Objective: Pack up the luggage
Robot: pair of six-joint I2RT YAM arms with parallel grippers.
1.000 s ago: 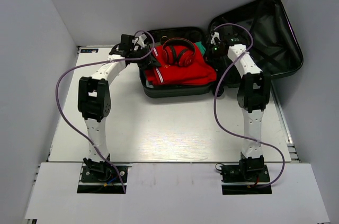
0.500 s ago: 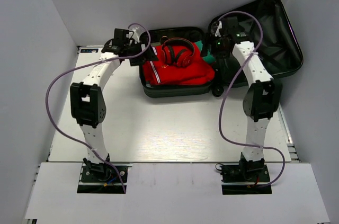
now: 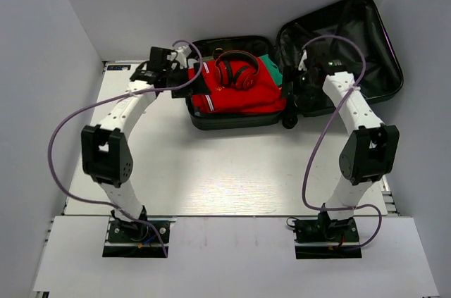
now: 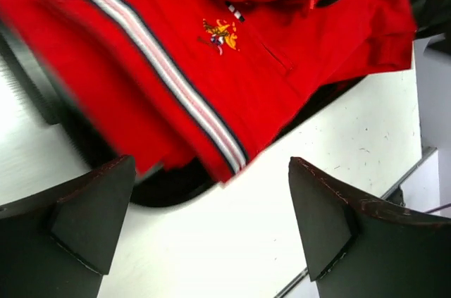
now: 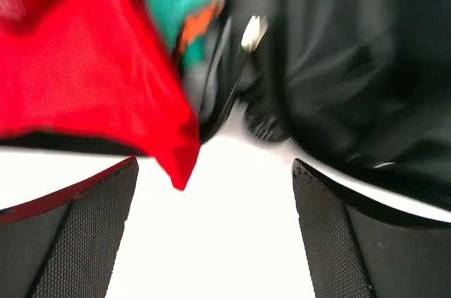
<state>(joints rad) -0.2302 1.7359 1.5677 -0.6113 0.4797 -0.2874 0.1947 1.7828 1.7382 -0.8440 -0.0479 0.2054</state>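
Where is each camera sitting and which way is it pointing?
Top external: above and behind, looking down at the open black hard-shell suitcase; left arm and right arm whole.
Left wrist: on its arm, facing the red striped garment; open left claw frames it.
Right wrist: on its arm, blurred, facing that garment's corner and black lining; open right claw.
Shared: the garment, all three.

The luggage [image 3: 363, 44] is lined with black fabric of faint sheen, creased inside the raised lid. The red garment [image 4: 141, 65] is made of soft matt knit cloth, trimmed with a woven white-and-navy stripe and an embroidered crest. Glossy red plastic is seen on the headphones [image 3: 236, 71]. The white surface [image 3: 225, 171] is smooth and finely grained. A cross-hatched texture is borne by the pads [image 5: 331, 241] of the right claw [image 5: 215, 192]; the fingers [image 4: 331, 220] of the left claw [image 4: 211, 192] are matt black, scuffed at the edges.
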